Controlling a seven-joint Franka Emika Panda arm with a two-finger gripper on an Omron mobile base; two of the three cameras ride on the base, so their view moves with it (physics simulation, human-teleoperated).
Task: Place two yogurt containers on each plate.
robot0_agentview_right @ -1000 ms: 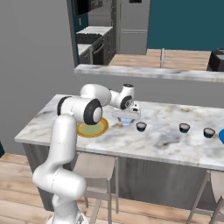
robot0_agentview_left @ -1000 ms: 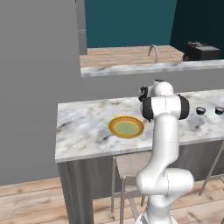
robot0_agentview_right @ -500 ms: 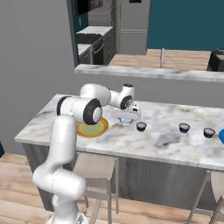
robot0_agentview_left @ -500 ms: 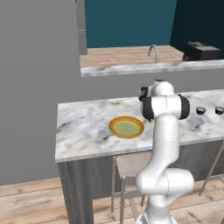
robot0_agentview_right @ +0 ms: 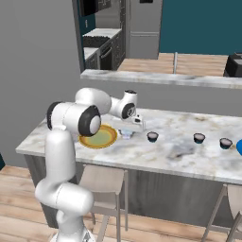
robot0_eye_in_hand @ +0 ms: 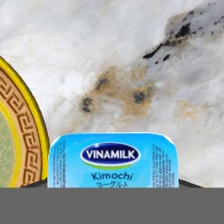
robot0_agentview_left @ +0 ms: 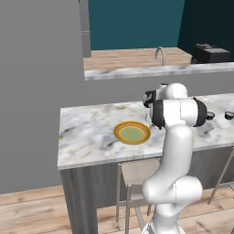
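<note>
In the left base view the orange-rimmed plate (robot0_agentview_left: 132, 132) lies at the centre of the frame on the marble counter (robot0_agentview_left: 87, 137), empty, and two dark yogurt cups (robot0_agentview_left: 210, 116) peep out at the right edge behind the arm. In the right base view the gripper (robot0_agentview_right: 128, 133) sits low just right of that plate, at centre-left of the frame; a second ago its fingers stood apart over the pale blue cup (robot0_agentview_right: 126, 134), and now they have drawn together on it, so the first pick looks made and the lift to the plate is under way. Counted here: one pale cup, three dark cups in a row to the right, one orange plate, and a sliver of the blue plate (robot0_agentview_right: 239, 147) at the right edge. In the hand view the pale cup's blue label fills the lower middle, with the plate's rim at the left edge.
</note>
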